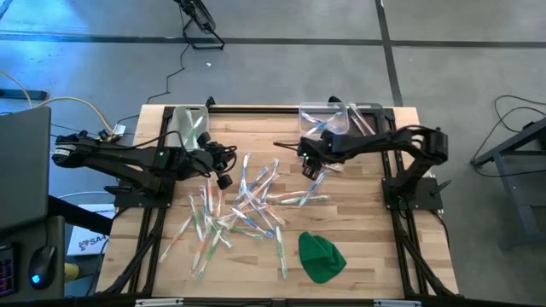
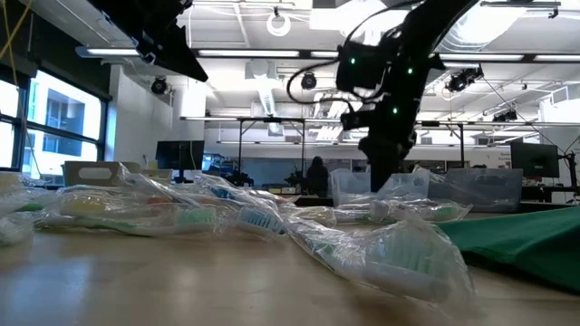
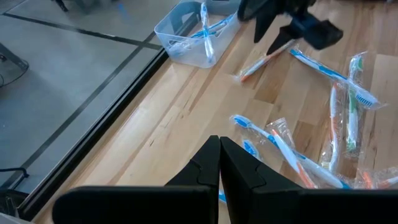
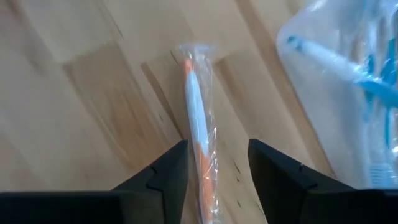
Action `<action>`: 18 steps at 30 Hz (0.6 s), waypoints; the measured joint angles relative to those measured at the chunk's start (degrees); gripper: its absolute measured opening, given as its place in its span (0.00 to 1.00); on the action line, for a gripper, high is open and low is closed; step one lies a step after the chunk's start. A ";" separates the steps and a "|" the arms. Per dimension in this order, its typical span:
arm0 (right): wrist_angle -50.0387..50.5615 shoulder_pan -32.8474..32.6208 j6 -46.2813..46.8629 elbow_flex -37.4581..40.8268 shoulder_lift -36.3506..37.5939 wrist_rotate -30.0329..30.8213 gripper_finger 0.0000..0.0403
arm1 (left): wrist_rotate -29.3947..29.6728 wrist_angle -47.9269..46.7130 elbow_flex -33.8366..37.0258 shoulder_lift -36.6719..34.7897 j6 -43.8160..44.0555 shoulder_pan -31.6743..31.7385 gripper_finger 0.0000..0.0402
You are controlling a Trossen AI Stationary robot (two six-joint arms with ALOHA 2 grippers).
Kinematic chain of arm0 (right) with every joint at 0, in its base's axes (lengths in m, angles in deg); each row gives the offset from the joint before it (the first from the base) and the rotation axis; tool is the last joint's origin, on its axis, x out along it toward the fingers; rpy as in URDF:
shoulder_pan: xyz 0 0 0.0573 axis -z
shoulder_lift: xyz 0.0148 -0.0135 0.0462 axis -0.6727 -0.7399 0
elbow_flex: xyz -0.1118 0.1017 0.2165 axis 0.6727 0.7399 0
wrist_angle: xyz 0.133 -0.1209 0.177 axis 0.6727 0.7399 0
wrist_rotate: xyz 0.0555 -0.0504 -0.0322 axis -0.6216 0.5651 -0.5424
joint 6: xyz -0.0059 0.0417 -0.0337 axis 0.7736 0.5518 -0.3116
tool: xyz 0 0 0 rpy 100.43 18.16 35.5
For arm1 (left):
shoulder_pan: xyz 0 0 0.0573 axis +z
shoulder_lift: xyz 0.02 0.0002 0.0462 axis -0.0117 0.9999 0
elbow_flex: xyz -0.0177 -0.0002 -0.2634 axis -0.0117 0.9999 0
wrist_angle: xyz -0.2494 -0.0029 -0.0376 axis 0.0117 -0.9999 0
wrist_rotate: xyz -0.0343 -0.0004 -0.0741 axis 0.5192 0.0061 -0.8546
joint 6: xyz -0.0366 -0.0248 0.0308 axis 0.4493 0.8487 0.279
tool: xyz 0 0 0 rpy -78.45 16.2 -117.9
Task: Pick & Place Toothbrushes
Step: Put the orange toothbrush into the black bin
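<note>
Right now the right end effector (image 4: pixel 212 180) has its two dark fingers parted, straddling an orange-and-white toothbrush in a clear plastic wrapper (image 4: pixel 197 118) that lies flat on the wood; whether the pads touch the wrapper cannot be told. In the high view this right end effector (image 1: pixel 310 165) sits just in front of the clear rectangular plastic bin on the right (image 1: pixel 339 118), which already contains a few blue and white wrapped brushes. Left end effector (image 3: pixel 219 163) is fully closed, fingers pressed together, nothing between them, hanging over the worktop left of centre (image 1: pixel 223 173).

Remaining wrapped toothbrushes, thin pale translucent sticks with blue, green, orange and pink accents (image 1: pixel 247 209), are scattered in a loose crisscross heap across the middle of the worktop, some overlapping. A second clear plastic bin (image 1: pixel 189 124) stands at the back left edge. A crumpled green cloth lump (image 1: pixel 321 257) lies at the front, right of the heap and apart from it.

Light wooden plank worktop (image 1: pixel 367 230) with a dark frame. Grey concrete floor around it with cables. Low view shows a large workshop room with ceiling strip lights, monitors and a distant person (image 2: pixel 317 176).
</note>
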 joint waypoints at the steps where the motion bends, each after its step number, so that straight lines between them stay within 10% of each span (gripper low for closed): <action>1: -0.04 0.05 0.00 0.00 -0.76 0.01 0.39 | 0.00 0.00 0.00 0.00 -0.01 0.00 0.01; 18: -0.85 4.38 -0.65 0.00 -5.23 -7.00 0.38 | 0.02 -0.02 0.00 0.02 0.08 0.00 0.01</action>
